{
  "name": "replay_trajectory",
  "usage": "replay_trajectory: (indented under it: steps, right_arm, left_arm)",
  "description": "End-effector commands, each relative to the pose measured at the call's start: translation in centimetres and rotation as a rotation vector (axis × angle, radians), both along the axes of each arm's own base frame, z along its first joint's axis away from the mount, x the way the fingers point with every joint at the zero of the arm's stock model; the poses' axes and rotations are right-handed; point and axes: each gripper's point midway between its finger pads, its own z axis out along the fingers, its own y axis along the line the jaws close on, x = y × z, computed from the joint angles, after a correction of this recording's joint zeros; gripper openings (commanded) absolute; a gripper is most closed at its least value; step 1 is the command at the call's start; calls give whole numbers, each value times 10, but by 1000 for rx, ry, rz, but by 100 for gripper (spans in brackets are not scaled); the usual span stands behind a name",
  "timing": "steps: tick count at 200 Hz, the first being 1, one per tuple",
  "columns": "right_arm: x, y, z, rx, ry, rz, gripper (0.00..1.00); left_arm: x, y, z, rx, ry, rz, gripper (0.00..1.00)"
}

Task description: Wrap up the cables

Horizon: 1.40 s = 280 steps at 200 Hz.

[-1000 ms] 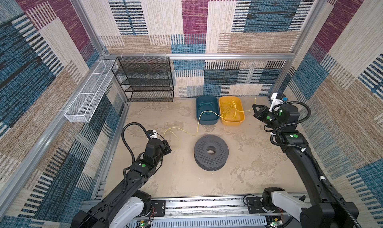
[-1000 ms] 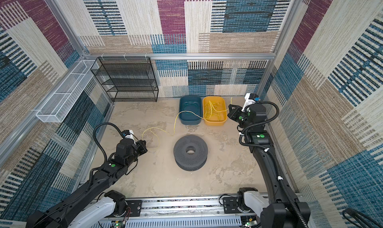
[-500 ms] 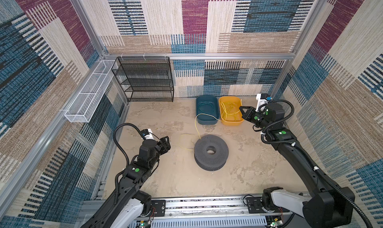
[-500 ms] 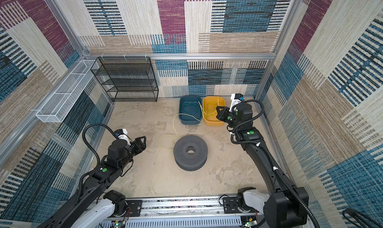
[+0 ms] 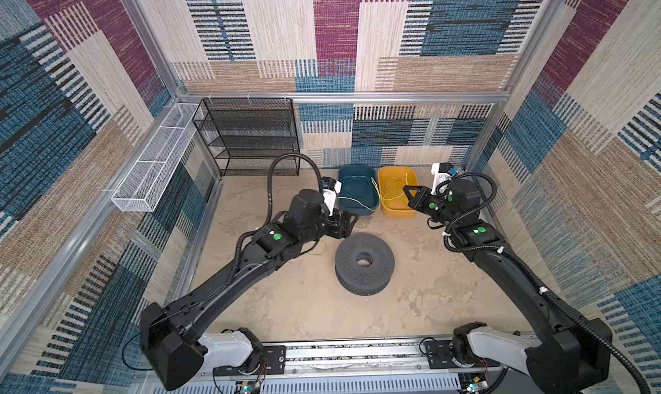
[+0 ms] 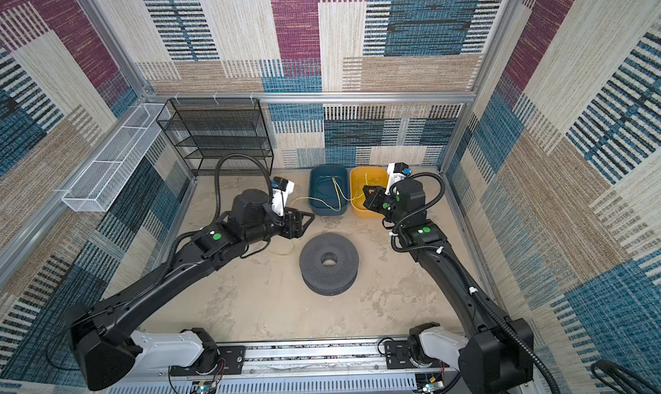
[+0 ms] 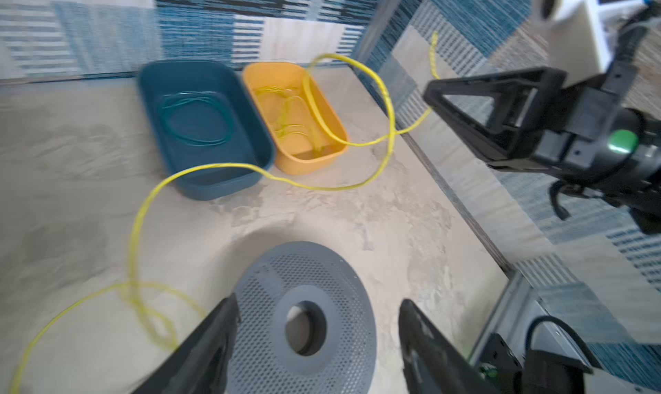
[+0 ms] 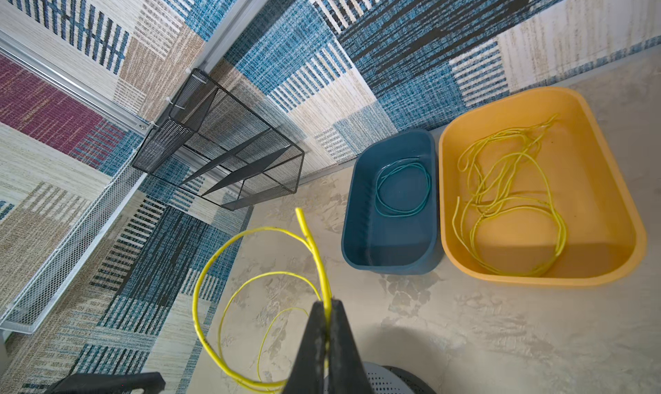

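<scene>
The right gripper [image 8: 323, 304] is pinched shut on the yellow cable [image 7: 214, 166] near the yellow bin [image 5: 397, 211]. The cable's slack runs past the blue bin [image 5: 357, 209] to loops on the worktop [image 5: 304, 302] by the perforated spool [image 5: 365, 263]. The loops lie toward the left edge, nearest the left gripper [image 6: 307, 218], whose jaws gape wide and empty.

Beige tabletop [image 5: 286, 302], spool [image 5: 381, 267] (perforated), blue bin [image 5: 357, 209], yellow bin [image 5: 398, 212], rack [image 5: 250, 138], yellow cable [image 7: 135, 231]

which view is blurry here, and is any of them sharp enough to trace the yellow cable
Left wrist view: motion-smeared, the yellow cable and grey spool look soft. Right wrist view: crisp, the cable pinched in the shut right gripper is traceable. Both top views: sharp and evenly lit, but the cable is hair-thin there.
</scene>
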Motion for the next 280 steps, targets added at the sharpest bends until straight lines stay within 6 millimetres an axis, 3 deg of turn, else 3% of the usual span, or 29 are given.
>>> replay_trajectory:
  steps: [1,53,102,139,203,242,280]
  right_arm:
    - [-2,0,11,16,-37,-13,0]
    - [-11,6,15,43,-35,15,0]
    - [-15,12,14,51,-29,32,0]
    - [-19,13,17,53,-35,37,0]
    - [-16,7,26,25,-55,5,0]
    - [-6,-1,54,-12,-121,-46,0]
    - [8,-8,98,-29,-210,-85,0]
  left_arm:
    - [-3,-36,23,-72,-83,-130,73]
    - [14,-75,14,-110,-116,-182,62]
    - [30,-92,3,-129,-148,-168,57]
    - [42,-94,-7,-101,-172,-134,40]
    - [40,-84,-23,-60,-166,-110,0]
    - [25,-71,-42,-2,-148,-136,0]
    - [7,-41,-84,148,-94,-131,0]
